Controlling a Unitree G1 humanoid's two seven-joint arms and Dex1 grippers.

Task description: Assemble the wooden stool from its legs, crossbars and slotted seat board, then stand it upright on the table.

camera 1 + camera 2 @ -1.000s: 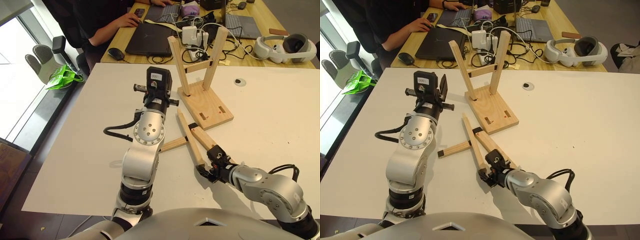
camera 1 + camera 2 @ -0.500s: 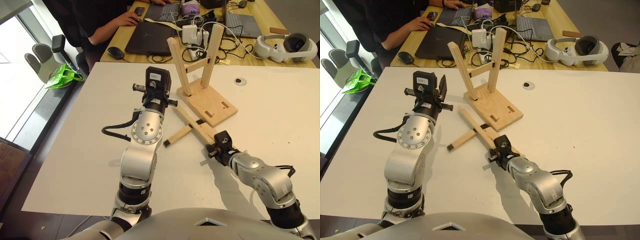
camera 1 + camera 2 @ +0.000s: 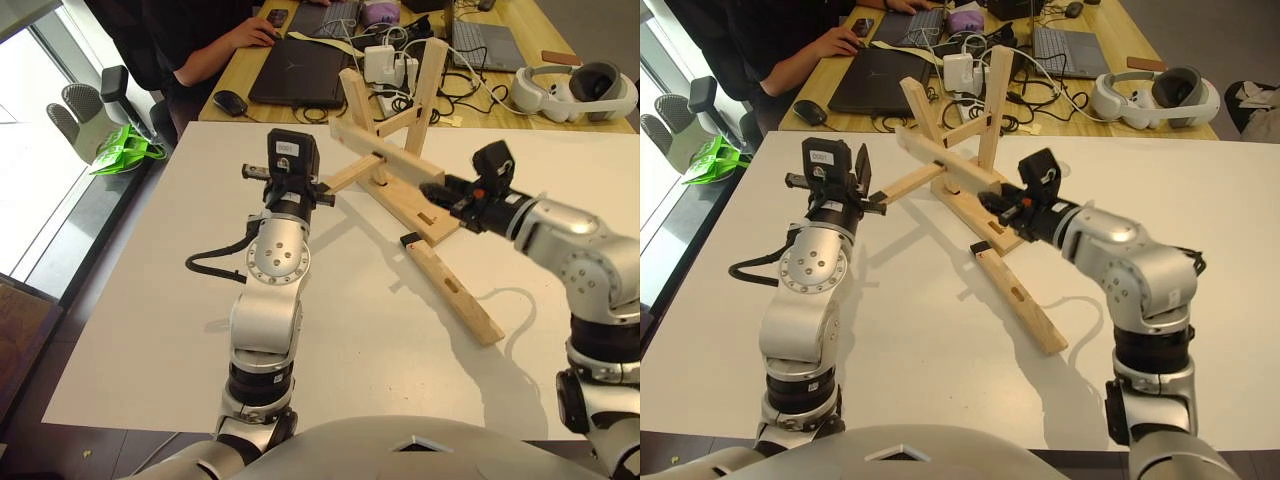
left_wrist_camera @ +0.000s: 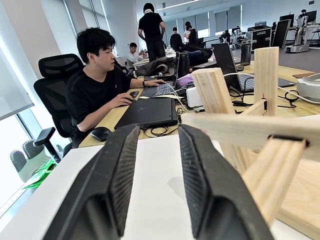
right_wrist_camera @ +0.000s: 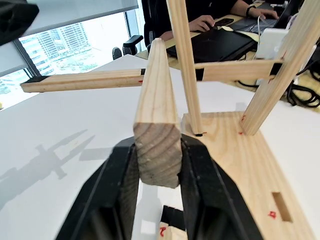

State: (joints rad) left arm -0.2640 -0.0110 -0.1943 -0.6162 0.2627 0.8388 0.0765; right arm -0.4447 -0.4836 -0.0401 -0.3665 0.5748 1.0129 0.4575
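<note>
The slotted seat board point(image 3: 408, 206) lies flat at the back of the white table with two legs point(image 3: 360, 110) standing up from it, joined by a crossbar point(image 3: 400, 122). My right gripper point(image 3: 442, 194) is shut on the end of a third leg point(image 3: 950, 165), held tilted in the air over the board. A crossbar point(image 5: 85, 80) sticks out sideways from that leg towards my left gripper point(image 4: 156, 167). The left gripper is open, nothing between its fingers point(image 4: 120, 170), just left of the crossbar's free end. A fourth leg point(image 3: 455, 290) lies loose on the table.
A desk behind the table holds laptops point(image 3: 300, 75), cables, a mouse point(image 3: 232, 103) and a white headset point(image 3: 575, 92); a person's hand rests by one laptop. The table's left edge point(image 3: 120, 260) drops to the floor. Bare tabletop lies in front.
My right gripper has lifted the leg with its crossbar off the table front, up and back over the seat board. The other leg stayed behind on the table. My left arm barely shifted.
</note>
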